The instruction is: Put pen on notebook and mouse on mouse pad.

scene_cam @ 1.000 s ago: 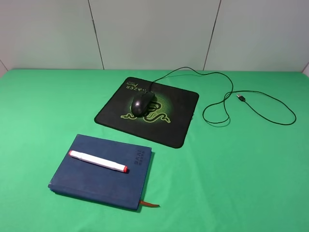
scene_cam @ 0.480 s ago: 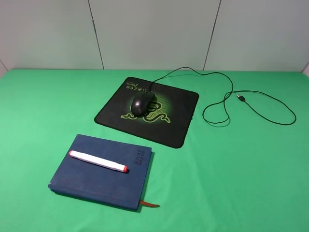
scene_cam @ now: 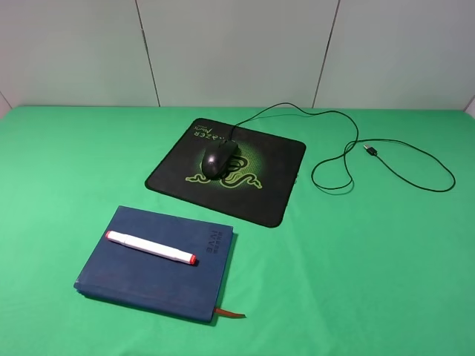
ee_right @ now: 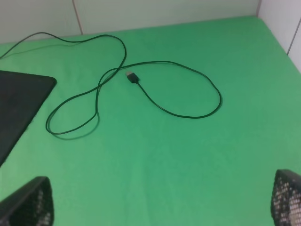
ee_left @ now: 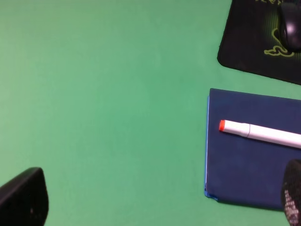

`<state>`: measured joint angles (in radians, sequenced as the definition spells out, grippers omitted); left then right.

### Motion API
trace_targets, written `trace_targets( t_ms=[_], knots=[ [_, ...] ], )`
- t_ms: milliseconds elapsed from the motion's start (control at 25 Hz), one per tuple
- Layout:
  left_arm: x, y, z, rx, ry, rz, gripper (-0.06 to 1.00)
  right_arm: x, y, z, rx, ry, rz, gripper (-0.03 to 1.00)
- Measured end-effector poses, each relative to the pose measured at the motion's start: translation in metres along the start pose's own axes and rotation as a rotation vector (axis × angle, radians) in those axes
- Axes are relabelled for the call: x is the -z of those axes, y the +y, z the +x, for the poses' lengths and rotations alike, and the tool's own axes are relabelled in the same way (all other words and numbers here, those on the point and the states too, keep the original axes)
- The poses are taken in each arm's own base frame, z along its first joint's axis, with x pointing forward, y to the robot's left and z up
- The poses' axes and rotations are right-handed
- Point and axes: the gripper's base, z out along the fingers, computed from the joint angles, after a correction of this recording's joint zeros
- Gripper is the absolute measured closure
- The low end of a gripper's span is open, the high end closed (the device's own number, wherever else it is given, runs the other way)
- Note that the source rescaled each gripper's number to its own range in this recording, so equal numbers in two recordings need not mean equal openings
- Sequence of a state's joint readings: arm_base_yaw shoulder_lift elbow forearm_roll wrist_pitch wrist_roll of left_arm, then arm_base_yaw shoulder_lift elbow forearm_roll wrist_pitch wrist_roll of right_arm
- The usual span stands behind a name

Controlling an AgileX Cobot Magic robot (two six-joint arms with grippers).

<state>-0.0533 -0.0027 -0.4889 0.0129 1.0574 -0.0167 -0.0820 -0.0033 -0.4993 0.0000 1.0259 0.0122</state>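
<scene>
The white pen [scene_cam: 151, 247] with red-orange tips lies across the dark-blue notebook [scene_cam: 141, 278] at the front left; the left wrist view also shows the pen [ee_left: 261, 133] on the notebook [ee_left: 240, 165]. The black mouse [scene_cam: 218, 158] rests on the black mouse pad [scene_cam: 267, 185] with its green snake emblem. Its cable [scene_cam: 386, 165] loops to the right and ends in a USB plug [ee_right: 132, 76]. Neither arm appears in the high view. My left gripper [ee_left: 155, 197] is open, fingertips wide apart over bare cloth beside the notebook. My right gripper [ee_right: 162, 200] is open above the cloth near the cable loops.
A green cloth [scene_cam: 371, 259] covers the whole table, with pale wall panels [scene_cam: 237, 52] behind it. The notebook's orange-brown ribbon [scene_cam: 230, 314] sticks out at the front. A corner of the mouse pad [ee_right: 19, 103] shows in the right wrist view.
</scene>
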Motion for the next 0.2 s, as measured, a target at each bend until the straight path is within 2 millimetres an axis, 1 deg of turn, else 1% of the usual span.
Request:
trace_targets(
  t_ms=[200],
  knots=[
    [0.0, 0.0, 0.0, 0.0, 0.0, 0.0, -0.05, 0.0, 0.0, 0.0, 0.0, 0.0, 0.0, -0.03]
  ],
)
